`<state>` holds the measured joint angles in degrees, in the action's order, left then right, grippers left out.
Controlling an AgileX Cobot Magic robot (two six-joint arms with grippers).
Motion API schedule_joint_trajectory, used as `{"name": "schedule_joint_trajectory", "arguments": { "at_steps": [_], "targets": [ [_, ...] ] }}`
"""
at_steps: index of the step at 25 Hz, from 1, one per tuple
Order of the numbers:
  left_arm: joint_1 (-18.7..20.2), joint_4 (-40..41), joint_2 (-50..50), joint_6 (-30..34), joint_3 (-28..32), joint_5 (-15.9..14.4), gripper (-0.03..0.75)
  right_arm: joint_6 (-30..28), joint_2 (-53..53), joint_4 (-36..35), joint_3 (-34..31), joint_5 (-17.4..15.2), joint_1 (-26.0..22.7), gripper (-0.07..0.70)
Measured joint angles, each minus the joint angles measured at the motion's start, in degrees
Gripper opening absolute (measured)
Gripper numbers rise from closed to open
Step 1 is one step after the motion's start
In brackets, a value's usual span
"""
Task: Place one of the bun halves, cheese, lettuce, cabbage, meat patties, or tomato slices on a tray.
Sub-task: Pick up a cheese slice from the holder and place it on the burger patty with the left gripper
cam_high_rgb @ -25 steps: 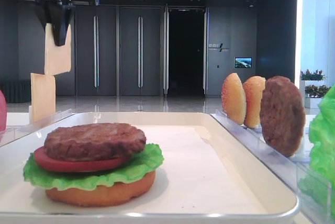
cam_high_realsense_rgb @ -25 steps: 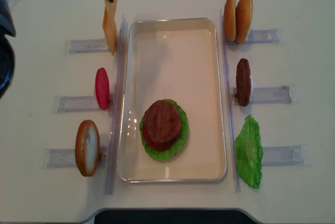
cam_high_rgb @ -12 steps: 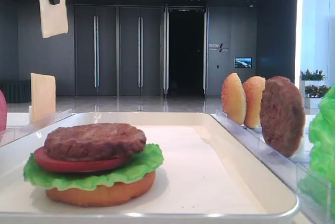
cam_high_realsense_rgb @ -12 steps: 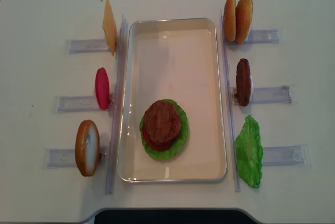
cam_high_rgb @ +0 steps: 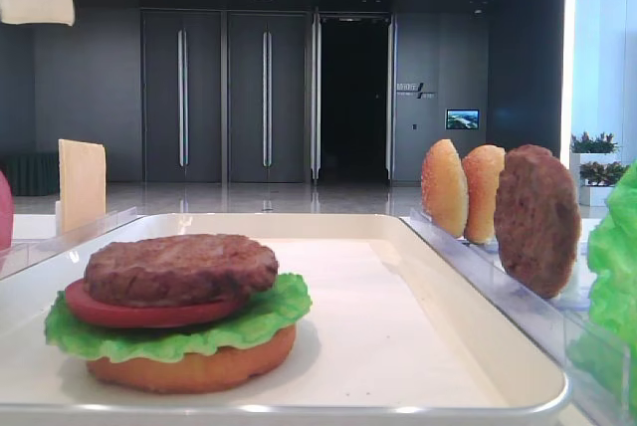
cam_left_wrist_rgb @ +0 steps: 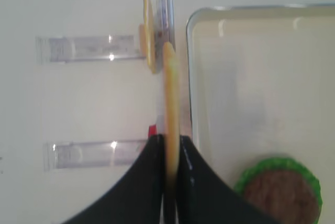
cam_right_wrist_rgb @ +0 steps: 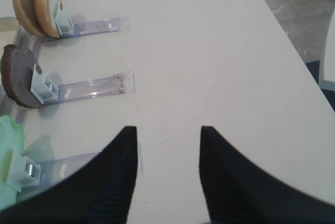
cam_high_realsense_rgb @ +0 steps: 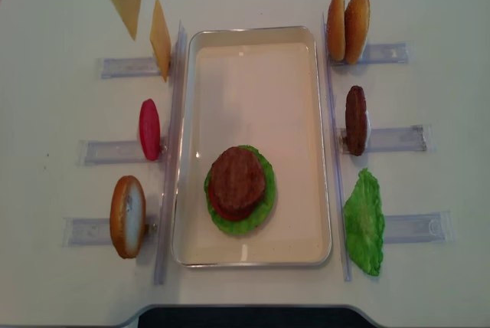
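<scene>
So the left gripper (cam_left_wrist_rgb: 170, 145) has its fingers pinched tight on a cheese slice (cam_high_realsense_rgb: 127, 0), hanging edge-down in the air above the table's far left, beside the tray (cam_high_realsense_rgb: 253, 32). Another cheese slice (cam_high_realsense_rgb: 160, 39) stands in its rack. Right gripper (cam_right_wrist_rgb: 167, 145) hovers with fingers spread, holding nothing.

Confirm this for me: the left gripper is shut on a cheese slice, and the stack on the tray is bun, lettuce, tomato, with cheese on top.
Not quite. The top layer of the stack is a meat patty, not cheese, as the high exterior view shows. The rest holds: the left gripper is shut on a cheese slice, and bun, lettuce and tomato lie on the tray.
</scene>
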<state>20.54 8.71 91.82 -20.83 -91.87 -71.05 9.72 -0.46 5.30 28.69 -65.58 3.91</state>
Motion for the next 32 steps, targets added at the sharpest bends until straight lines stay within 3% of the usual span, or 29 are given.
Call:
{"name": "schedule_joint_trajectory", "arguments": {
  "at_steps": [5,11,15,22,24,27,32],
  "targets": [
    [5.1,1.0,-14.0,-4.9,16.0,0.0,0.030,0.0,0.0,0.0,0.0,0.0,0.0,0.303],
    [10.5,1.4,-27.0,-12.6,29.5,0.1,0.030,0.0,0.0,0.0,0.0,0.0,0.0,0.303],
    [10.9,2.2,-31.6,-14.8,33.3,0.1,0.030,0.0,0.0,0.0,0.0,0.0,0.0,0.303],
    [10.9,1.9,-32.8,-15.3,34.2,1.3,0.030,0.0,0.0,0.0,0.0,0.0,0.0,0.303],
    [10.9,0.2,-32.8,-14.7,34.5,3.5,0.030,0.0,0.0,0.0,0.0,0.0,0.0,0.303],
    [10.9,-4.6,-32.8,-12.2,36.1,9.1,0.030,0.0,0.0,-0.1,0.0,0.0,0.0,0.303],
    [10.9,-19.2,-32.5,-3.6,42.2,22.8,0.030,0.1,0.0,-0.1,0.0,0.0,0.0,0.303]
  ]
}}
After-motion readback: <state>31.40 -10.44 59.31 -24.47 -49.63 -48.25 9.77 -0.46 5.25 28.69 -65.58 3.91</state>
